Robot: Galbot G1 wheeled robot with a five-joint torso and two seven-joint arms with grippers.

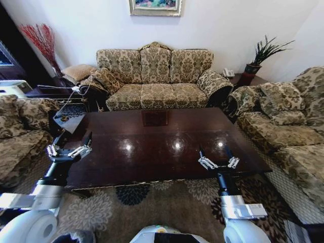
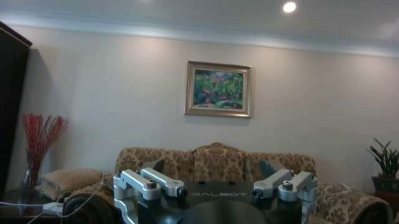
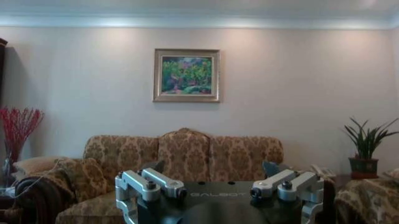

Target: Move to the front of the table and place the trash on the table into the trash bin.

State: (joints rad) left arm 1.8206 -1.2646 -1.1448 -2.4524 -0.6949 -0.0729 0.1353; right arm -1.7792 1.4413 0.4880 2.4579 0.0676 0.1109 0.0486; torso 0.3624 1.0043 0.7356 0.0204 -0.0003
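The table point(image 1: 162, 139), dark glossy reddish-brown wood with a small inset square panel point(image 1: 155, 118), lies straight ahead of me. Its top shows only light reflections; the trash is out of view, and so is the trash bin. My left gripper point(image 1: 75, 138) hovers open over the table's front left corner, nothing between its fingers. My right gripper point(image 1: 214, 153) hovers open over the front right part of the table, also holding nothing. Both wrist views look level across the table toward the far sofa, with the left gripper point(image 2: 212, 167) and the right gripper point(image 3: 214, 166) spread wide.
Patterned sofas stand behind point(image 1: 157, 76), left point(image 1: 20, 131) and right point(image 1: 288, 126) of the table. A patterned rug point(image 1: 152, 202) covers the floor at the near side. A potted plant point(image 1: 260, 55) stands at the back right, red branches point(image 1: 43, 40) and cables point(image 1: 71, 88) at the back left.
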